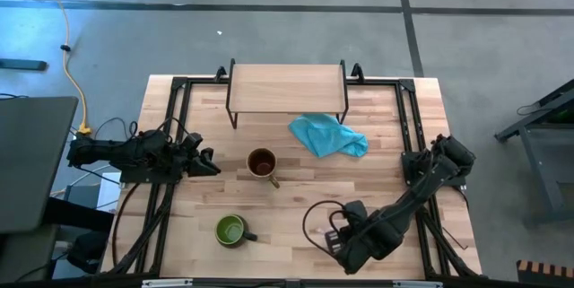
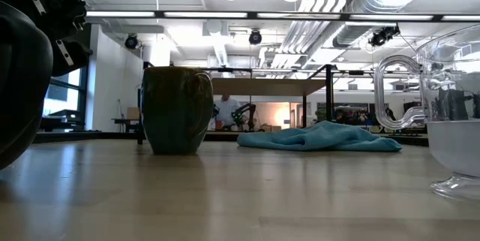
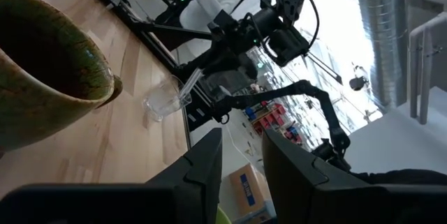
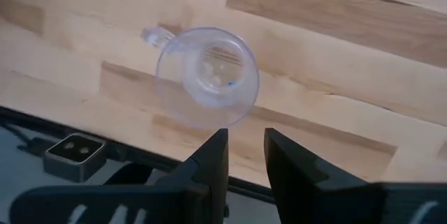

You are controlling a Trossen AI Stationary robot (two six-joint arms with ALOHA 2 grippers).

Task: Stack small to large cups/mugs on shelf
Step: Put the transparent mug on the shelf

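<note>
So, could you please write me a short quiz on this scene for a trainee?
1. True or false: a mug already stands on the shelf.
2. The blue thing lying near the shelf is a: A) cloth B) sponge C) plate.
3. Which cup is nearest the right gripper?

Key: 1 false, the shelf holds nothing. 2 A. 3 the glass cup.

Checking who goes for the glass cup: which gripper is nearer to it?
Right. The right gripper hangs just above the clear glass cup at the table's near edge. The left gripper waits far across the table, beside the brown mug.
</note>
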